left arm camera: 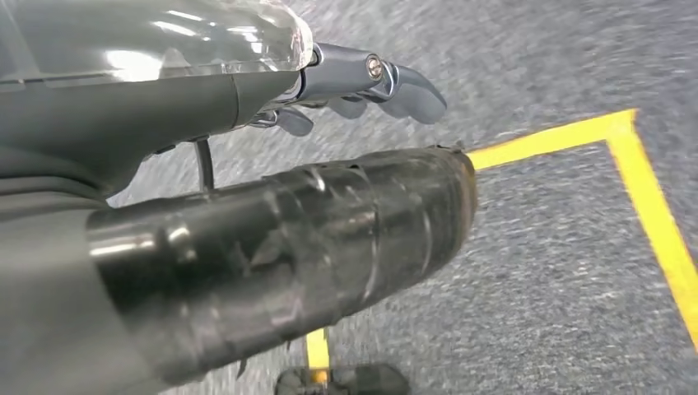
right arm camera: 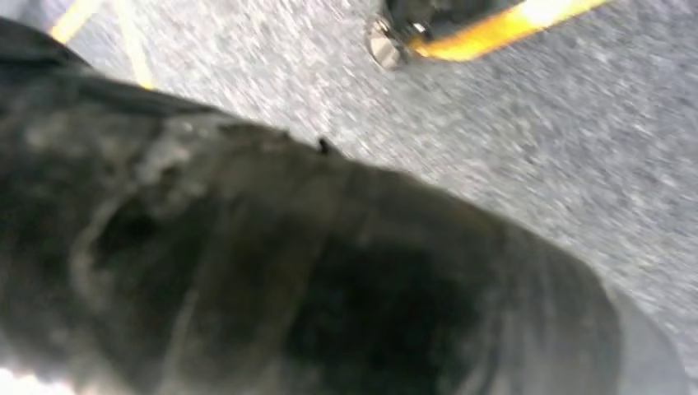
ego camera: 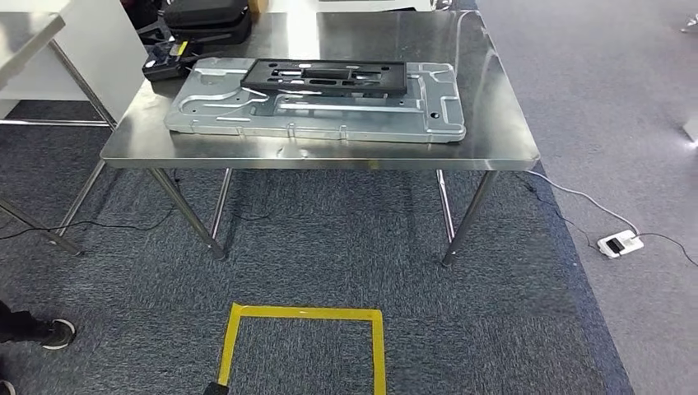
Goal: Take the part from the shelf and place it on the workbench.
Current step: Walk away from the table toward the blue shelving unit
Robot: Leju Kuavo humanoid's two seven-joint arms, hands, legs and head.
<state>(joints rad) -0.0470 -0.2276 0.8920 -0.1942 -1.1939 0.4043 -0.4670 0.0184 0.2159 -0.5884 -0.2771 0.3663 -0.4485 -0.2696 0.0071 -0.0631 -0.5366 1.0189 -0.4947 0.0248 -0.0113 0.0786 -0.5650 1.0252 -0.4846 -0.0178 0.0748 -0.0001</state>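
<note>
A steel workbench [ego camera: 494,140] stands straight ahead in the head view. On it lies a large silver metal plate [ego camera: 247,115], and a black frame-like part [ego camera: 329,76] rests on the plate's far half. My left hand [left arm camera: 329,164] hangs over the carpet in the left wrist view. Its tape-wrapped thumb [left arm camera: 329,239] is apart from the grey fingers [left arm camera: 395,82], and nothing is between them. My right hand [right arm camera: 288,280] is a dark blur close to the lens in the right wrist view, above carpet; its fingers are hidden.
Yellow floor tape [ego camera: 304,313] marks a square on the carpet before the bench. A black case [ego camera: 206,20] and a black-yellow device [ego camera: 169,59] sit at the bench's back left. Another table [ego camera: 25,33] stands left. A power strip [ego camera: 619,243] lies right. A person's shoe [ego camera: 53,333] is at left.
</note>
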